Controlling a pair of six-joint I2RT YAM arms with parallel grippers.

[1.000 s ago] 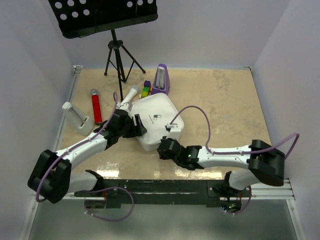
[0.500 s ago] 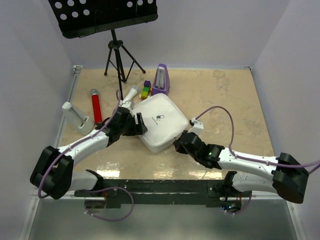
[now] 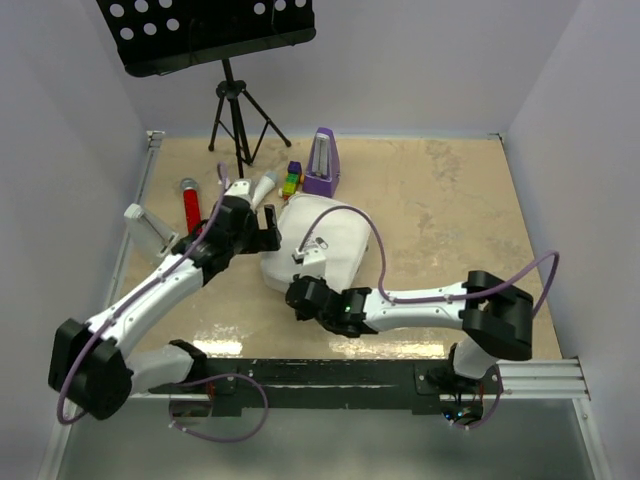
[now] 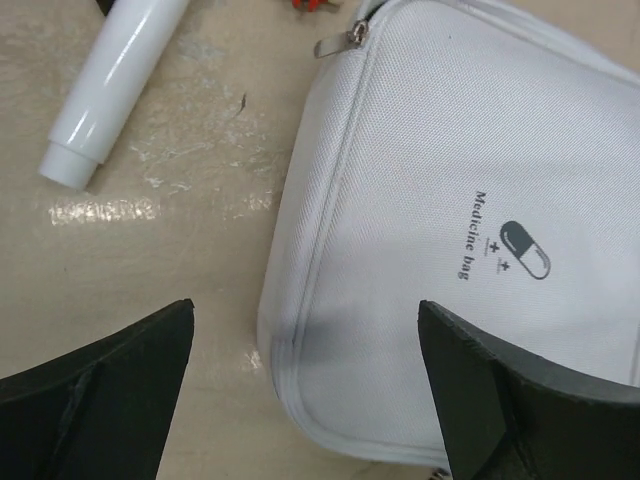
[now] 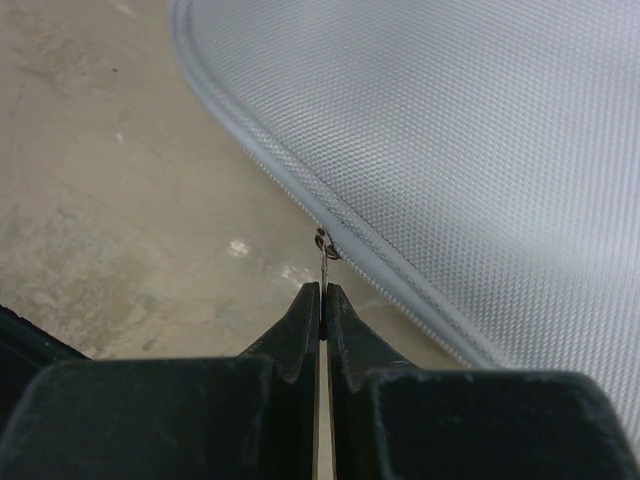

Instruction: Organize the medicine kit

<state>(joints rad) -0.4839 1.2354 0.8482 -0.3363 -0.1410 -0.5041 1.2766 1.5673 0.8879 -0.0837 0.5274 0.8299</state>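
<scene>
Currently I am gripping the zipper pull point(image 5: 325, 245) in the clenched right pincer point(image 5: 322, 292); the medicine kit point(image 3: 330, 235) is lying on the tabletop point(image 3: 450, 200) directly ahead, its seam point(image 5: 400, 280) running crosswise. The released left pincer point(image 4: 305, 315) is hovering over its left edge.

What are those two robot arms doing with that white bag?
They are working on the medicine kit, which lies closed on the table. The right gripper is shut on the little metal zipper pull at the kit's edge, probably to unzip it. The left gripper hangs open over another corner of the kit, near the pill logo, and holds nothing.
</scene>
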